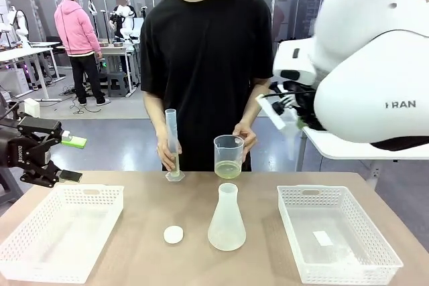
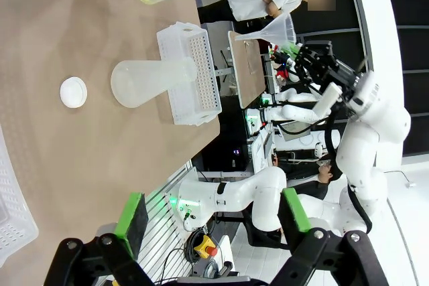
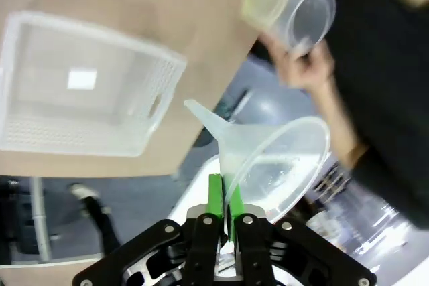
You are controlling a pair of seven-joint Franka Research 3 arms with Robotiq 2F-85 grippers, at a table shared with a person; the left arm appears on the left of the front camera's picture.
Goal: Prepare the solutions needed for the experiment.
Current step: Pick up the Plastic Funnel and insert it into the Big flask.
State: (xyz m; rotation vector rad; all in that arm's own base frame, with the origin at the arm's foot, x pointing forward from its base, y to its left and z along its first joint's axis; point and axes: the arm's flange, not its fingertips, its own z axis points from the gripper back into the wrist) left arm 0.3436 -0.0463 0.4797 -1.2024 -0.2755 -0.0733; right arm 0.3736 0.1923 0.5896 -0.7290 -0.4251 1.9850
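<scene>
The right gripper (image 3: 221,199) is closed on the rim of a clear funnel (image 3: 268,165), its green pads pinching the thin wall. In the front view it hangs high in the right part of the frame, well apart from the flask. The left gripper (image 1: 72,159) stands wide open and holds nothing, at the left edge of the frame. The solutions (image 1: 228,170) are a shallow pale yellow-green layer in the beaker (image 1: 228,149) which the person holds near the centre of the frame. A little more seems to sit at the bottom of the measuring cylinder (image 1: 172,140) in the person's other hand. The conical flask (image 1: 226,219) stands upright and uncapped in the lower centre, with its white cap (image 1: 173,234) just beside it.

I judge the step is to bring the funnel to the flask. To do it well, first turn the spout straight down, then lower it slowly into the neck without pushing the light flask. The grip must be firm, because the thin rim can slip
</scene>
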